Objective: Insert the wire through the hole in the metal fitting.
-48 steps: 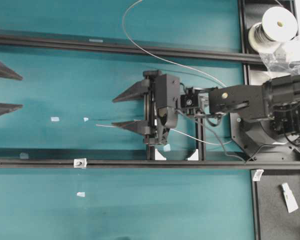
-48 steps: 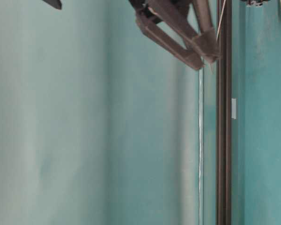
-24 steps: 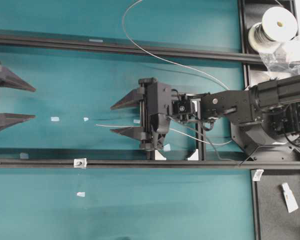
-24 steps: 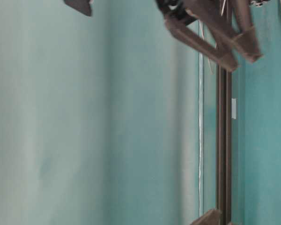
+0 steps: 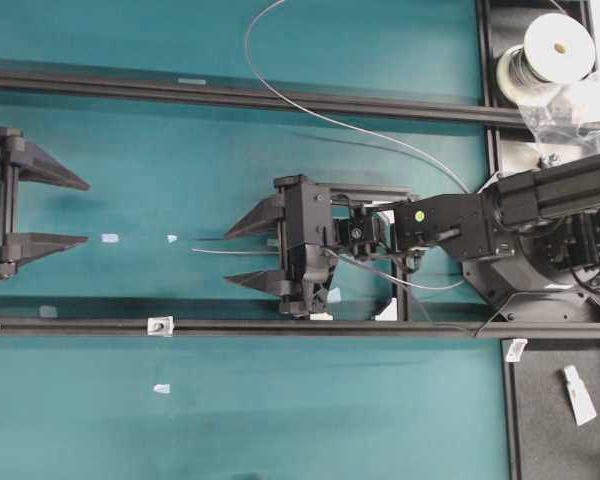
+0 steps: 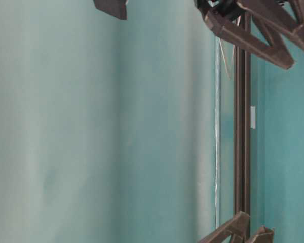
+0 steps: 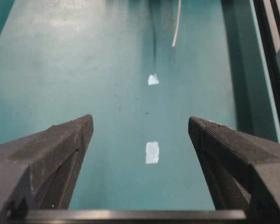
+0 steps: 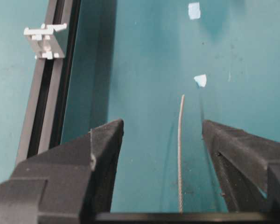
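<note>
The thin silvery wire runs from the spool, loops over the back rail and passes under my right gripper. Its free tip sticks out in the air above the teal table. My right gripper is open and straddles the wire, which lies between the fingers in the right wrist view, touching neither. The tiny square metal fitting sits on the front black rail, left of and nearer than the right gripper; it also shows in the right wrist view. My left gripper is open and empty at the far left, facing the wire tip.
Two black rails cross the table, at the back and the front. Pale tape scraps lie between the grippers, another in front of the rail. The wire spool stands at the back right.
My left gripper has come in from the left edge toward the middle. My right gripper has shifted slightly toward the front rail and now straddles the wire, still open.
</note>
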You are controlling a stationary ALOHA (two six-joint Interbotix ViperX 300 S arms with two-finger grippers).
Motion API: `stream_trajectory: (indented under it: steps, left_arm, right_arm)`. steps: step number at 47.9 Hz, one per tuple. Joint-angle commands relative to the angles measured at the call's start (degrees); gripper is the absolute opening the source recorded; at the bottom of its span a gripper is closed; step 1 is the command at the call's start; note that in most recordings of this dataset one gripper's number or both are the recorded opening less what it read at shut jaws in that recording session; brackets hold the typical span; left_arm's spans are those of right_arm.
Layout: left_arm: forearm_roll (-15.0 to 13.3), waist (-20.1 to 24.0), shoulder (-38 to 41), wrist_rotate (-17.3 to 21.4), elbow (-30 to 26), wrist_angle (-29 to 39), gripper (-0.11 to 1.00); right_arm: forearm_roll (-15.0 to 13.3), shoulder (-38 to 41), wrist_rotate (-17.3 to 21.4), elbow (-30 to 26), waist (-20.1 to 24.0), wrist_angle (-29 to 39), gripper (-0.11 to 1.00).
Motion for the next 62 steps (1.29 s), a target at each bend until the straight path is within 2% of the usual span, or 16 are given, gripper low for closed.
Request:
stream_trajectory:
  steps: [1, 10, 20, 45, 47, 53, 56, 59, 62]
  left_arm:
    - [0.1, -0.3, -0.4, -0.2, -0.5, -1.2, 0.48]
    - [0.1, -0.7, -0.4, -0.2, -0.8, -1.4, 0.48]
    - [0.1, -1.4, -0.4, -0.2, -1.1, -1.4, 0.48]
    - [0.1, -1.8, -0.3, -0.2, -1.3, -1.4, 0.48]
    - [0.0, -1.8, -0.3, -0.2, -1.3, -1.4, 0.48]
    - [0.1, -1.8, -0.3, -0.2, -1.4, -1.4, 0.48]
    - [0.1, -1.8, -0.3, -0.2, -1.4, -1.3, 0.47]
    - [0.1, -1.8, -0.3, -0.2, -1.4, -1.4, 0.47]
    - [0.1, -1.8, -0.3, -0.2, -1.4, -1.4, 0.47]
  right_arm:
    - [0.0, 0.3, 0.1, -0.6, 0.2, -0.6, 0.71]
    - [0.1, 1.7, 0.0, -1.3, 0.1, -0.6, 0.70]
    - [0.1, 1.7, 0.0, -1.3, -0.8, -0.3, 0.62]
    - [0.0, 2.5, -0.1, -4.0, -1.8, 7.6, 0.59]
    - [0.1, 2.5, -0.1, -4.0, -1.9, 7.6, 0.55]
    - [0.1, 2.5, -0.1, -4.1, -2.5, 7.6, 0.22]
    - [0.0, 2.5, -0.1, -4.1, -2.6, 7.6, 0.10]
    - [0.1, 2.5, -0.1, -4.0, -2.9, 7.6, 0.01]
    - [0.0, 2.5, -0.1, -4.0, -3.0, 7.6, 0.00]
